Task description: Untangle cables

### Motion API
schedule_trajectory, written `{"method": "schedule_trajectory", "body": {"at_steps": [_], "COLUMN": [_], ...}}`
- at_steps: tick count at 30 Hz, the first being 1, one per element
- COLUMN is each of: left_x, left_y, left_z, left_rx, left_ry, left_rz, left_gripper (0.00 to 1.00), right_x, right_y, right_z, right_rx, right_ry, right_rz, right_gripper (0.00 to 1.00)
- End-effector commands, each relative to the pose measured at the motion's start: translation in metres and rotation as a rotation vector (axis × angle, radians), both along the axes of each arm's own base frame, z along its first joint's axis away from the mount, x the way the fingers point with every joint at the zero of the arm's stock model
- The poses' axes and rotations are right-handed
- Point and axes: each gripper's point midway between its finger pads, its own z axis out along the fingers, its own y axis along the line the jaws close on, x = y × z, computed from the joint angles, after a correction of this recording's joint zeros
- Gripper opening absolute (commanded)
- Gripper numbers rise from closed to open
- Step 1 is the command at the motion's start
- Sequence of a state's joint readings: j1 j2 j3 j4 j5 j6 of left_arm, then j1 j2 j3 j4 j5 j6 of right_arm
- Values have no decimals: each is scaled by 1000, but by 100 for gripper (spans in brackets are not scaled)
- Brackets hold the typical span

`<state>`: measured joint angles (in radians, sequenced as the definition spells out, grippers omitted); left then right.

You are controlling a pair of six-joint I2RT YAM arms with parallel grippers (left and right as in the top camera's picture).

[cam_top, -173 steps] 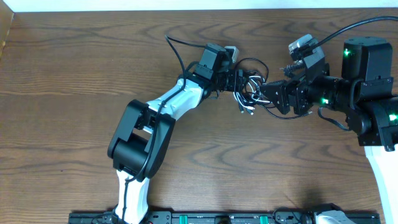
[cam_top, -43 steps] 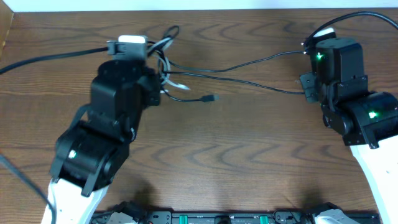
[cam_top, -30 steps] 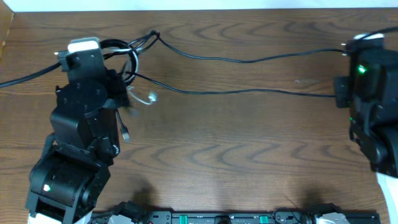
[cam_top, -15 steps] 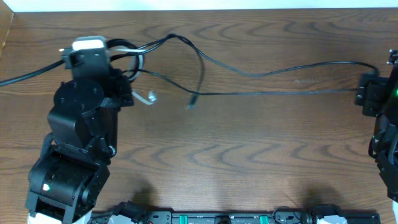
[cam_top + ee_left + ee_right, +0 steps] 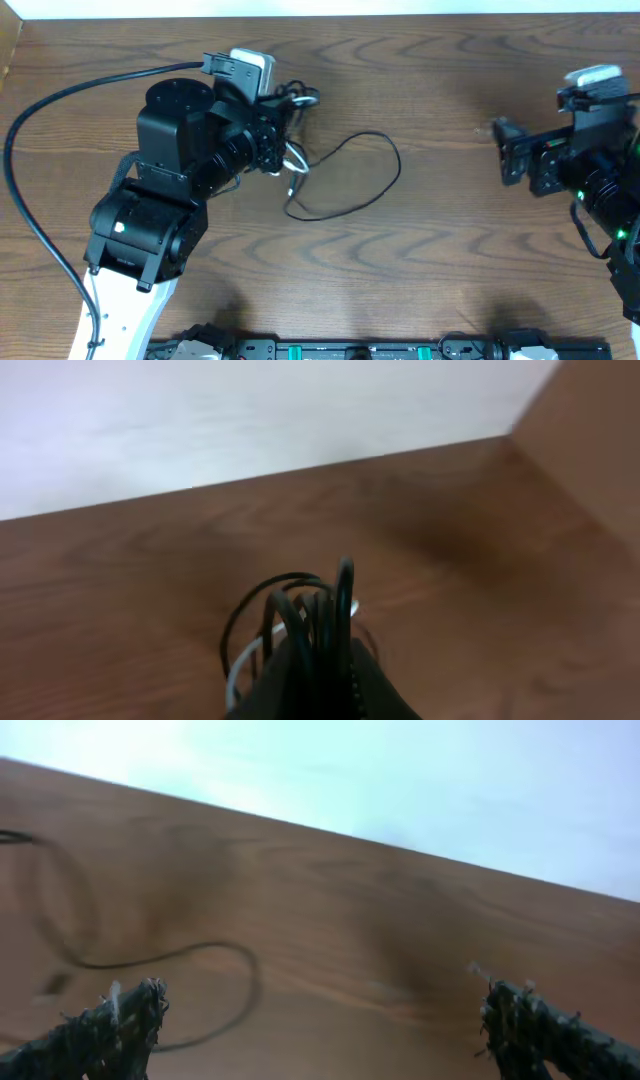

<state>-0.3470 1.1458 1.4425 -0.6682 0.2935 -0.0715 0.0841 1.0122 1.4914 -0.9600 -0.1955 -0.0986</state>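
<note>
Roughly crosswise: cables [image 5: 398,165], loop rightward.

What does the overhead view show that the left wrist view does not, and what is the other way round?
Only the overhead view shows the long black cable loop hanging from the left gripper and the right gripper, open and apart from it. Only the left wrist view shows the bundle up close: black coils and one white strand. Both show the left gripper shut on the bundle.
</note>
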Motion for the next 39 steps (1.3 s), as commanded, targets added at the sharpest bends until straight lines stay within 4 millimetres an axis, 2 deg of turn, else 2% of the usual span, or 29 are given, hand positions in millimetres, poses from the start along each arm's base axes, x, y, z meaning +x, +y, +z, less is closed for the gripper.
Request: {"method": "schedule_trajectory", "body": {"at_steps": [1, 4, 10, 11, 13, 15, 18, 21, 27, 34, 39], "left_x": [-19, -29, -51, -53, -57, -58, -55, -49, -40, -48, -49], "left_y": [-25, -37, -66, -70, -76, -79, -81, -83, -89, -98, -98], "left_z": [25, 31, 60, 64, 68, 67, 63, 55, 44, 45, 45], "left_rx": [-140, -193, -315, -326, -344, -350, -366, -385, -411, -480, -495], "left_ry": [-1, 14, -18, -23, -23, -10, 27, 85, 157, 248, 268], "left_rz": [-146, -226, -392, -405, -421, -422, -410, -392, -369, -360, -353], "left_gripper": [12, 12, 12, 12, 12, 12, 12, 12, 12, 11, 11], "right_x": [-14, -18, -18, -18, -18, -18, -17, -17, -17, -16, -16], "right_y": [40, 53, 86, 92, 104, 116, 124, 127, 129, 135, 135], "right_z": [6, 6, -8, -11, -15, -18, -15, -11, -13, -18, -19], "right_rx": [109, 151, 175, 174, 169, 151, 150, 129, 114, 100, 33], "right_ry": [9, 27, 102, 113, 127, 125, 105, 70, 65, 68, 18], "right_rz": [228, 306, 435, 456, 496, 546, 570, 597, 611, 662, 706], "right_gripper": [99, 99, 99, 97, 87, 78, 79, 75, 54, 66, 68]}}
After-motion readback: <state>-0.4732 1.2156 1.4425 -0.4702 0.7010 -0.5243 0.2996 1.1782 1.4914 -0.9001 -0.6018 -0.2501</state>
